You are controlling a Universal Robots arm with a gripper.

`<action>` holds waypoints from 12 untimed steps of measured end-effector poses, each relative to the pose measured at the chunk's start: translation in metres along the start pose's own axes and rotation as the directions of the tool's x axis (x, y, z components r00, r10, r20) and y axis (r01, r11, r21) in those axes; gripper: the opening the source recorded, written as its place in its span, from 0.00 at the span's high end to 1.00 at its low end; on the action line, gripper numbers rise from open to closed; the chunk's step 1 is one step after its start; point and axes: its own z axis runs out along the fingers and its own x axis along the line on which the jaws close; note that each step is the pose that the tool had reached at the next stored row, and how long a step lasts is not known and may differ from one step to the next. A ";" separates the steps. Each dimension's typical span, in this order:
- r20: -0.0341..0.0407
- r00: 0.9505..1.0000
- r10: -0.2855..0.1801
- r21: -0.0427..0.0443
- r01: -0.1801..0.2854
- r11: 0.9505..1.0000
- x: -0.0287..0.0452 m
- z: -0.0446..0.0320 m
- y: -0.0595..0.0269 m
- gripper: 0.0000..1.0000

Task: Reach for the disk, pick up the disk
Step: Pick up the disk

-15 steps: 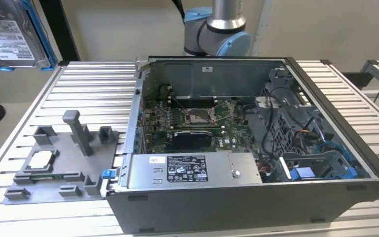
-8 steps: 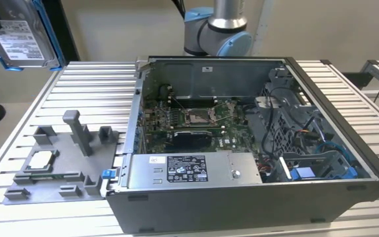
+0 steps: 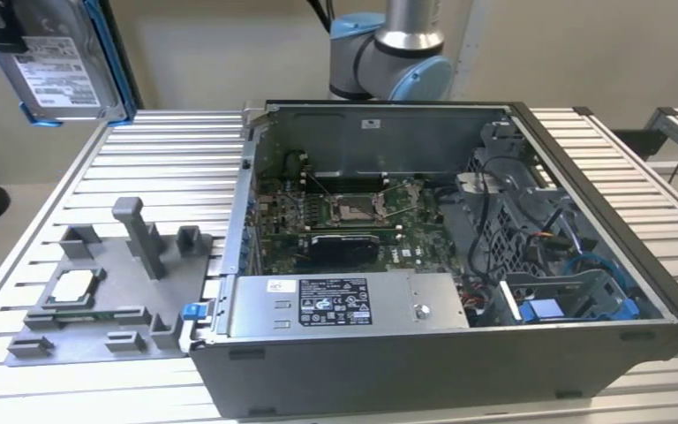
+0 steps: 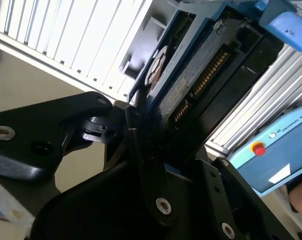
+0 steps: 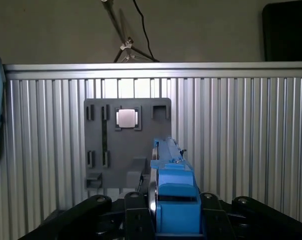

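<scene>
We hold the disk (image 3: 66, 66) clamped in the gripper (image 5: 173, 205) high above the slatted table (image 3: 174, 132); slippage along its smooth edges would drop it.

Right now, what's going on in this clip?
The arm's tool is clamped on the disk, holding it up in the air, off the slatted table and to the exterior view's left of the open computer case. The grey fixture with its square chip sits on the table.
</scene>
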 end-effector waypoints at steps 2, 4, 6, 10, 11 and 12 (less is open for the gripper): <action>0.000 1.000 0.000 0.000 0.000 1.000 -0.0001 -0.0002 -0.0056 1.00; 0.000 1.000 0.000 0.000 0.000 1.000 -0.0003 -0.0003 -0.0112 1.00; 0.000 1.000 0.000 0.000 0.000 1.000 -0.0005 -0.0005 -0.0184 1.00; 0.000 1.000 0.000 0.000 0.000 1.000 -0.0008 -0.0008 -0.0301 1.00; 0.000 1.000 0.000 0.000 0.000 1.000 -0.0009 -0.0009 -0.0334 1.00; 0.000 1.000 0.000 0.000 0.000 1.000 -0.0010 -0.0010 -0.0363 1.00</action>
